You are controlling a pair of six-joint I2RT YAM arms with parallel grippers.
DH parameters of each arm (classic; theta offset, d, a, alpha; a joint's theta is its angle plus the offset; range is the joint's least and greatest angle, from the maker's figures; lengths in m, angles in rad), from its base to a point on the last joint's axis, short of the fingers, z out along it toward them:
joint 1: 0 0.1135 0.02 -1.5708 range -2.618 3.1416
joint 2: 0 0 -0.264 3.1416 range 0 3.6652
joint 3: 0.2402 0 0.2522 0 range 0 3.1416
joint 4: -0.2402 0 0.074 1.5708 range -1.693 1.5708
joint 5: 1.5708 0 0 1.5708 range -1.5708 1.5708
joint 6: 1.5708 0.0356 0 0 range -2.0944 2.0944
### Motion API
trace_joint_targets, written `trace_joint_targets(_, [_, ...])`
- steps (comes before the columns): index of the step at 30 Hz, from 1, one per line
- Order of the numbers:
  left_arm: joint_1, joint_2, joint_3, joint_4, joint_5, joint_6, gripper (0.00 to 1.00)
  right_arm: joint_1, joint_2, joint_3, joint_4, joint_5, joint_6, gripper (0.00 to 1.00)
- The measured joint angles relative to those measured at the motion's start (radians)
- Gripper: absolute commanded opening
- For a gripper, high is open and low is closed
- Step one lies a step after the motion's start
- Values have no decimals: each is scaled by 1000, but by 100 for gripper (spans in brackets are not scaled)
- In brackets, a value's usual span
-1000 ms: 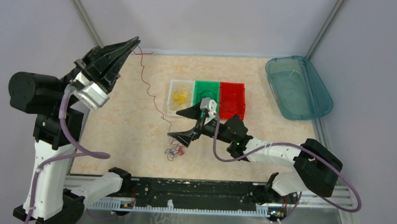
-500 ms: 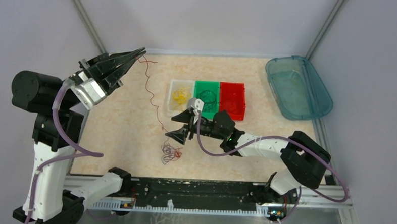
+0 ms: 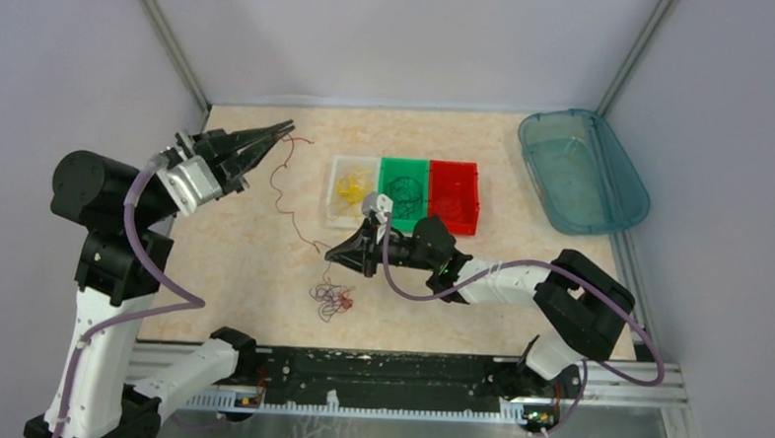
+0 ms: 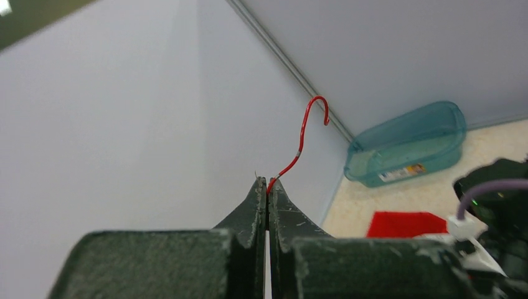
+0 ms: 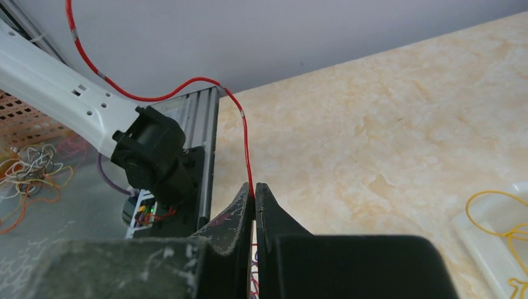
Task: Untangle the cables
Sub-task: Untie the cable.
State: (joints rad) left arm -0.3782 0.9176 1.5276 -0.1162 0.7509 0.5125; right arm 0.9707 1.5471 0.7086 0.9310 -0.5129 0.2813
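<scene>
The left fingers (image 3: 281, 130) and right fingers (image 3: 335, 256) both pinch one red wire (image 5: 246, 146) strung between them. A loose tangle (image 3: 331, 300) lies on the counter (image 3: 244, 252) below, bins (image 3: 406, 162) just beyond.

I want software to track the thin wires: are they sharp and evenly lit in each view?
Left wrist: the red wire is sharp against the plain wall. Right wrist: crisp above the right gripper, whose near housing is dark and soft. Top external: even light, no glare, but the wire is a hairline and the tangle too small to separate.
</scene>
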Motion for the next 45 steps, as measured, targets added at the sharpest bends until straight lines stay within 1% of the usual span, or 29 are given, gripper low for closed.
trace_joint_targets(2, [0,-24,-51,-35,-11,-45,8,-8,-14,0,3,3,2,0])
trace_joint_targets(4, [0,-48,-114,-96,-9,-90,15,-22,-43,-1,3,10,4,0])
trace_joint_targets(6, [0,-64,-173,-151,26,-126,20,-34,-82,-1,9,16,5,0])
trace_joint_targets(10, [-1,-68,-270,-286,123,-164,22,-42,-139,-1,43,23,17,0])
trace_joint_targets(15, [-2,-42,-348,-420,203,-160,25,-42,-149,-1,80,22,42,0])
trace_joint_targets(19, [-2,-5,-356,-503,254,-142,32,-42,-149,-2,84,22,60,0])
trace_joint_targets(22, [-2,4,-362,-544,280,-112,35,-42,-149,-2,94,22,66,0])
trace_joint_targets(28, [-2,-3,-357,-632,298,-9,35,-44,-161,-9,96,21,74,0])
trace_joint_targets(35, [-2,10,-279,-745,259,163,35,-46,-218,-43,85,13,79,0])
trace_joint_targets(39, [-2,11,-239,-760,241,212,36,-47,-238,-47,79,10,79,0])
trace_joint_targets(41, [-2,11,-234,-755,240,210,42,-47,-239,-47,78,6,80,0])
trace_joint_targets(44, [-2,9,-246,-721,246,165,49,-47,-239,-47,77,-3,86,0])
trace_joint_targets(45, [-2,3,-262,-695,248,137,54,-47,-239,-47,77,-6,87,0])
